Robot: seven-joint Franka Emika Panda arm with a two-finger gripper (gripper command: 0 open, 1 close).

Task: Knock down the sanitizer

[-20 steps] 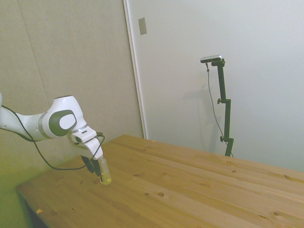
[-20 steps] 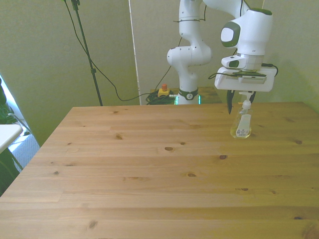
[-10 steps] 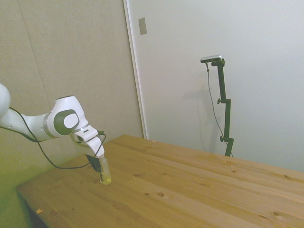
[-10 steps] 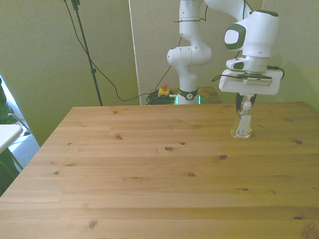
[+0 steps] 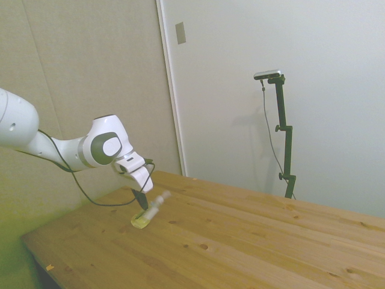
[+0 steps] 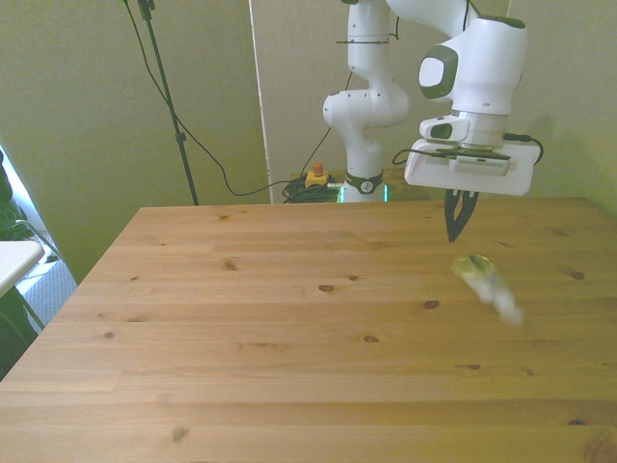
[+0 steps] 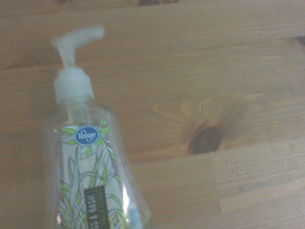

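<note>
Just above the wooden table (image 6: 289,338), gripper (image 6: 456,228) with fingers pinched together and empty, sanitizer (image 6: 487,283) toppling at its five o'clock in the front view, blurred mid-fall, pump cap leading; best now to hold clear and let it settle flat.

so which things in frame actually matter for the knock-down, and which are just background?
Part of the job:
- sanitizer, tipped far over, blurred in the front view
- pincer, just above and behind it, not holding it
- table it lands on

Just lying about:
- red-topped button on the wooden stand behind the table
- cables on the wall
</note>
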